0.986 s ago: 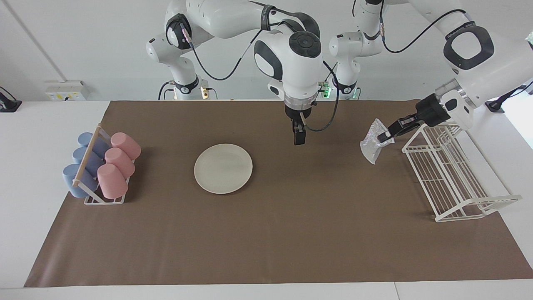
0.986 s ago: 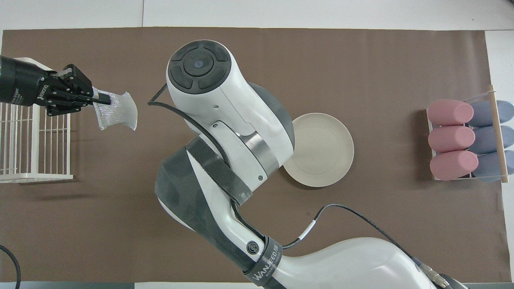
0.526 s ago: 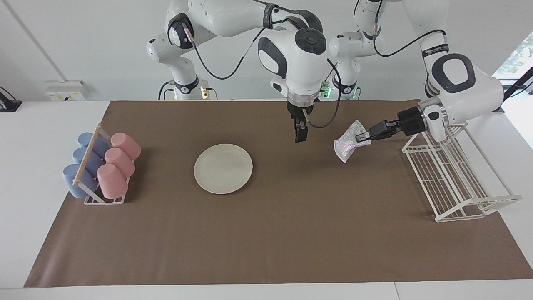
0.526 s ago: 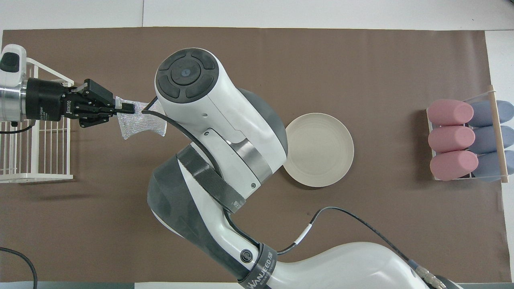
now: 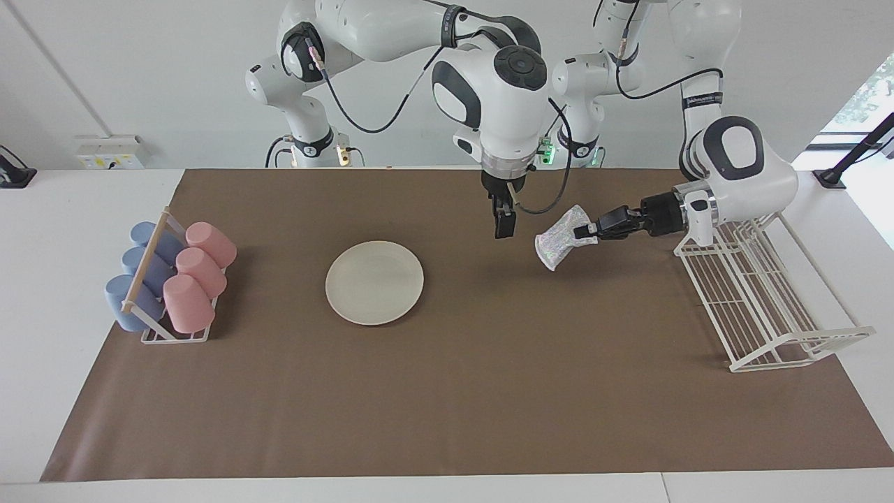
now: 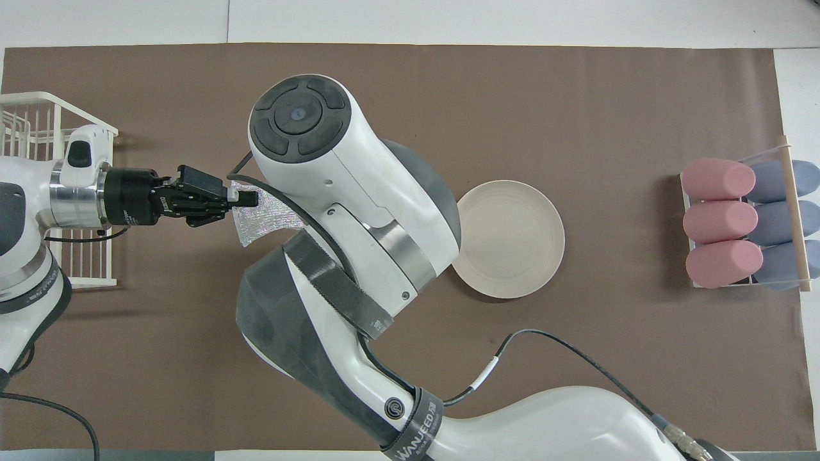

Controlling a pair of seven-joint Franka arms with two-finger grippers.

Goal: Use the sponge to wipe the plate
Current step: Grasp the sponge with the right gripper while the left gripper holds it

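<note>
Carrying: we've got the sponge [image 5: 557, 244] pinched in the left pincer [image 5: 585, 231], dangling in the air over bare brown mat [image 5: 489, 391], not touching anything.
What just moved: over the last second we swung the left arm in from above the white wire rack [image 5: 761, 300] toward the middle of the table [image 5: 42, 279], so the sponge is now clear of the rack and hangs just beside the right pincer [image 5: 504, 229].
What that means: we reckon the pick-up is done and we're mid-transport; no wiping has started, since the sponge is still well apart from the plate.
Plate: the plate [image 5: 374, 282] lies flat on the mat toward the right arm's end, nothing on it, nothing touching it.
Right pincer: hanging over the mat between plate and sponge, pointing straight down, jaws released and holding nothing; looks like it's just waiting.
Left pincer grip: clenched tight on one edge of the sponge, the rest sticking out ahead of the fingertips.
Other stuff: pink cups [image 5: 198, 272] and blue cups [image 5: 143, 269] sit in a small holder at the right arm's end, untouched.
Writing: in the overhead view we can read "WANJEED" on the strap [image 6: 416, 426] round the right arm; the white lettering on the left pincer's black body is too small for us to read.
Next up, our guess: hand the sponge over to the right pincer.
</note>
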